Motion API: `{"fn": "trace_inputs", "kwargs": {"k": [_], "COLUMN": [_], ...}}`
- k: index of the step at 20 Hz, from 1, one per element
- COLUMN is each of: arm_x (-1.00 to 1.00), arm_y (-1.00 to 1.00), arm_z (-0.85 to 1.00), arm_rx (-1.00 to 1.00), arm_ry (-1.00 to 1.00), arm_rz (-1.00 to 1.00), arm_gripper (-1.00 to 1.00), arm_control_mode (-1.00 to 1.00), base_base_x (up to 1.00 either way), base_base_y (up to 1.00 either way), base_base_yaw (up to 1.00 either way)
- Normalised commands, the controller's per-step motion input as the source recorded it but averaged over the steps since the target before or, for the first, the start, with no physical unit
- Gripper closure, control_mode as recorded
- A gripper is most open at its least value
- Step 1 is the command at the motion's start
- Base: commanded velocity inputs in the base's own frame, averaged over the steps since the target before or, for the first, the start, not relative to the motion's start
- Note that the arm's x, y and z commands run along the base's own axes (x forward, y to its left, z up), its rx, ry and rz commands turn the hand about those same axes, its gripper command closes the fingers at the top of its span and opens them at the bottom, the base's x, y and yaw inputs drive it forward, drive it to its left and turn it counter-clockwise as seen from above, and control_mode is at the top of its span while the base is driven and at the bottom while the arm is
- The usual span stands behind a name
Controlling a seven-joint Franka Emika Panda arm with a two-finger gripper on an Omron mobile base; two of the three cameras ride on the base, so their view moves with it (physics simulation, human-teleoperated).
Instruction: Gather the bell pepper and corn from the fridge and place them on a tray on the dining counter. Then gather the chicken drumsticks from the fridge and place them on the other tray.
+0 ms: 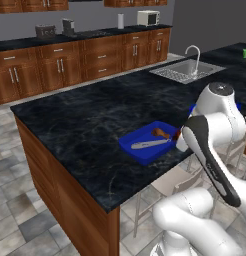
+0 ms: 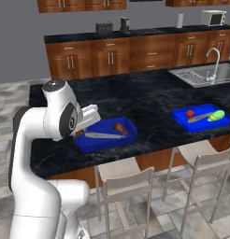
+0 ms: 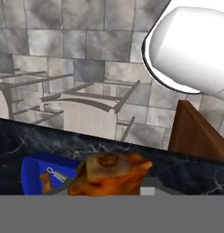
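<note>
Your tool (image 3: 109, 189) is pinching a chicken drumstick (image 3: 111, 175), which sits large and orange-brown at the bottom of the hand view, right above the near edge of the black stone table (image 1: 90, 120). In that same view you see a blue tray (image 3: 34, 170) just beyond and to one side of the held piece, with the second drumstick (image 3: 45, 181) lying in it beside a thin silver utensil (image 3: 54, 174). From the left base camera the tray (image 1: 145, 147) lies near the table's front edge, with the drumstick (image 1: 161, 133) resting next to the utensil (image 1: 150, 144), and the arm's wrist hangs just beside the tray's right end. From the right base camera you can see the other tray (image 2: 201, 122) well apart further along the table, holding the red bell pepper (image 2: 190, 113), the corn (image 2: 217, 115) and its own utensil. The sink (image 2: 205, 74) is set into the table behind it, and stools (image 2: 126, 184) stand below the edge.
</note>
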Motion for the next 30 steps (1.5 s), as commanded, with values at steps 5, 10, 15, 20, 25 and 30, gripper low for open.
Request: {"fn": "trace_inputs", "kwargs": {"k": [5,10,15,20,25,30], "arm_x": [0.0,0.0,0.0,0.0,0.44,0.72], "arm_y": [0.07,0.0,0.0,-0.03,0.0,0.0], "arm_z": [-0.03,-0.07,-0.08,-0.14,-0.18,-0.12], "arm_rx": [0.0,0.0,-0.01,-0.02,0.0,0.0], "arm_ry": [0.11,0.09,0.08,0.01,0.0,0.04], "arm_rz": [0.02,0.25,0.48,0.29,-0.04,-0.01], "arm_gripper": [1.0,1.0,1.0,1.0,1.0,1.0], "arm_control_mode": [-1.0,-1.0,-1.0,-1.0,-1.0,-1.0], "base_base_x": [0.0,0.0,0.0,0.0,0.0,0.0], "base_base_y": [0.0,0.0,0.0,0.0,0.0,0.0], "base_base_yaw": [0.0,0.0,0.0,0.0,0.0,0.0]}}
